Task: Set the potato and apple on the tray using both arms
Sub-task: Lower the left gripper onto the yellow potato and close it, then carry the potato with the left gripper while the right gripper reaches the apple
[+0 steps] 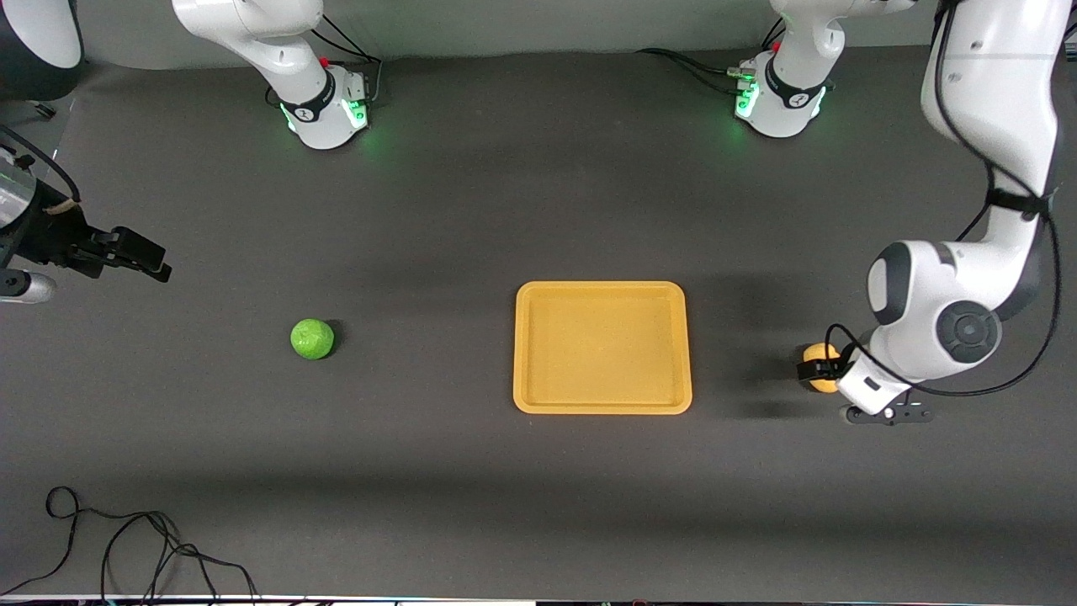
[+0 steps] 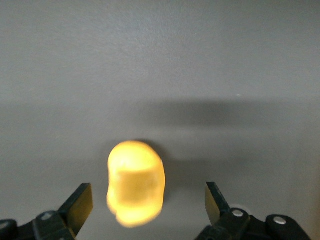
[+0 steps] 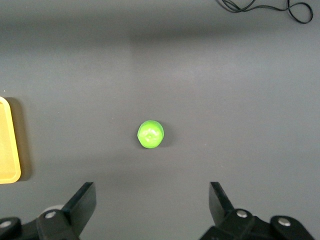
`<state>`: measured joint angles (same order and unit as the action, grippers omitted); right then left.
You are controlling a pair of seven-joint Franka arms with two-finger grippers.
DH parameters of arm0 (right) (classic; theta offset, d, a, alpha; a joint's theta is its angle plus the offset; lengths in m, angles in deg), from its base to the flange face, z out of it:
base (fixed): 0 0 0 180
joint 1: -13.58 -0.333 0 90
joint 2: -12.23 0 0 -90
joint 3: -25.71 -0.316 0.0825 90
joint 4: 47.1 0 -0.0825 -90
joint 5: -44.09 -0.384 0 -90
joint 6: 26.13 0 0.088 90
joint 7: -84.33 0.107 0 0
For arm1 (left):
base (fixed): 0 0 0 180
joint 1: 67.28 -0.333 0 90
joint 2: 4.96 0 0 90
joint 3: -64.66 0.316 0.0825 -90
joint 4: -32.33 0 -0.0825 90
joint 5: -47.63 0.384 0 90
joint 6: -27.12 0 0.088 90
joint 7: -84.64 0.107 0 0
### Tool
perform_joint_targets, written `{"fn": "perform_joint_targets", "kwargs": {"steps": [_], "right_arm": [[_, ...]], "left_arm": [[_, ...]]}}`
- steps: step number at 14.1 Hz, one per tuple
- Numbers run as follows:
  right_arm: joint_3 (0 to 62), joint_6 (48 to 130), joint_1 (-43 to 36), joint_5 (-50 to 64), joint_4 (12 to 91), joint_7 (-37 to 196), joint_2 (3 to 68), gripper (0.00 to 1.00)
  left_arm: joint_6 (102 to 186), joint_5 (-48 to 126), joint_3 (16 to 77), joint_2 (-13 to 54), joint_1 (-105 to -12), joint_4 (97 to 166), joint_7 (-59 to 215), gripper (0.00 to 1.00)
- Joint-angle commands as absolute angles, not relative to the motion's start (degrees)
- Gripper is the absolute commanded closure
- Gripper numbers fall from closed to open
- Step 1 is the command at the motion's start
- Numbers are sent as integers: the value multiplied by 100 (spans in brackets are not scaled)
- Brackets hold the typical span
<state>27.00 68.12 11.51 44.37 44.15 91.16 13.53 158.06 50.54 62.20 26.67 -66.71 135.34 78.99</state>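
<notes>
The tray (image 1: 602, 347) lies mid-bench and holds nothing. The potato (image 1: 818, 368) rests on the bench toward the left arm's end, partly hidden by the left hand (image 2: 149, 205), whose fingers stand wide around it. The apple (image 1: 312, 338) sits toward the right arm's end. The right hand (image 3: 152, 205) hangs above it, fingers wide.

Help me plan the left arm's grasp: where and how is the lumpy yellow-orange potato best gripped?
Probably across the lumpy yellow-orange potato's narrow middle, coming straight down from above. It lies on the table between the open left gripper's fingers, its long axis running along the gap between them.
</notes>
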Motion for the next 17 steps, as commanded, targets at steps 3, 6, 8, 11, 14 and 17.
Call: {"fn": "perform_joint_targets", "kwargs": {"steps": [3,6,8,11,14,17], "right_arm": [[2703,6520,1138,4453,4220,9163,1302,0],[2729,6458,1173,4426,4035,9093,1433,0],[2764,6405,1130,4426,4070,9101,1442,0],[2791,6405,1147,4295,4097,9084,1653,0],[2773,6317,1086,4338,4158,9023,1609,0],[2747,6361,1068,4347,4211,8750,1662,0]], "left_arm": [[16334,5458,6255,2985,-6666,13796,7927,0],[16265,5466,6247,2950,-6763,13858,7971,0],[16116,5466,6247,2888,-6780,13876,7998,0],[15870,5458,6247,2792,-6781,13876,7963,11],[15720,5414,6238,2704,-6781,13876,7919,64],[15291,5379,6203,2476,-6772,13771,7927,77]]}}
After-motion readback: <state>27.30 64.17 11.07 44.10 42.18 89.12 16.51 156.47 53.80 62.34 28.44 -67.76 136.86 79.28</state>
